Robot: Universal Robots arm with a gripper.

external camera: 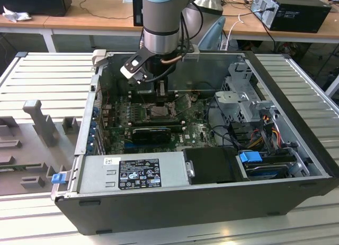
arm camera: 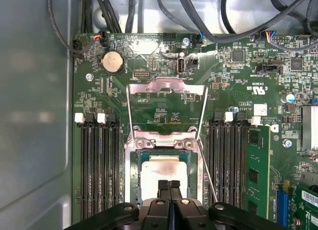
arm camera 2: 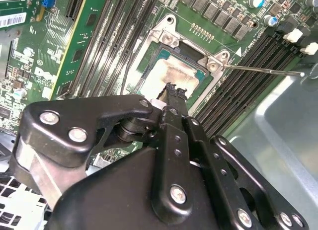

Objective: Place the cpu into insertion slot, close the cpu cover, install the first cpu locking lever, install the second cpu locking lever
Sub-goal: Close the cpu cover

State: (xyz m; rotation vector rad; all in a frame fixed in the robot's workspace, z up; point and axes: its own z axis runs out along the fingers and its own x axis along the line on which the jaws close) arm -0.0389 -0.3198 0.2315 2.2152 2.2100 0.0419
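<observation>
**Chip seated in socket, cover up**

On my first wrist view the gripper [arm camera: 169, 186] has its two fingers pressed together with nothing between them, right over the chip [arm camera: 161, 170]. The chip lies flat inside the socket [arm camera: 130, 175], silver top up and smeared with pale residue. I cannot tell whether the fingertips touch it. The cover [arm camera: 166, 86] is swung up off the socket on its hinge, at the side away from the fingers, and I see the green board [arm camera: 238, 81] through its window. One thin locking lever [arm camera: 207, 173] lies loose beside the socket. My exterior view shows the arm reaching down into the open computer case [external camera: 212, 202].
</observation>
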